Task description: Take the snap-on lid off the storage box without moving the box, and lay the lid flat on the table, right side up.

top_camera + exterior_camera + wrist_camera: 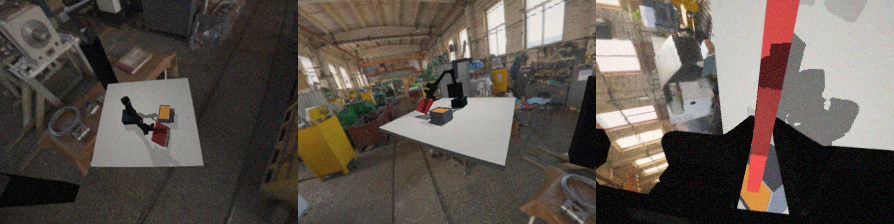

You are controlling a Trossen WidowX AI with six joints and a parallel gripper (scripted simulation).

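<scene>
The red lid (pixel 159 138) (pixel 423 107) (pixel 770 102) is off the box and steeply tilted. My gripper (pixel 153 129) (pixel 429 98) (pixel 763 120) is shut on the lid, gripping it by its edge; the wrist view shows it as a narrow strip between the black fingers. The lid hangs beside the box, low over the table; whether its lower edge touches the table is unclear. The storage box (pixel 172 116) (pixel 439 119) (pixel 771 169) stands upright, dark grey, with orange showing at its top. The lid's far face is hidden.
The white table (pixel 181 151) (pixel 479 140) carries the box and the arm's black base (pixel 128 116) (pixel 459 101). The lid and gripper are close beside the box. The shadows of arm and lid fall on the table around them.
</scene>
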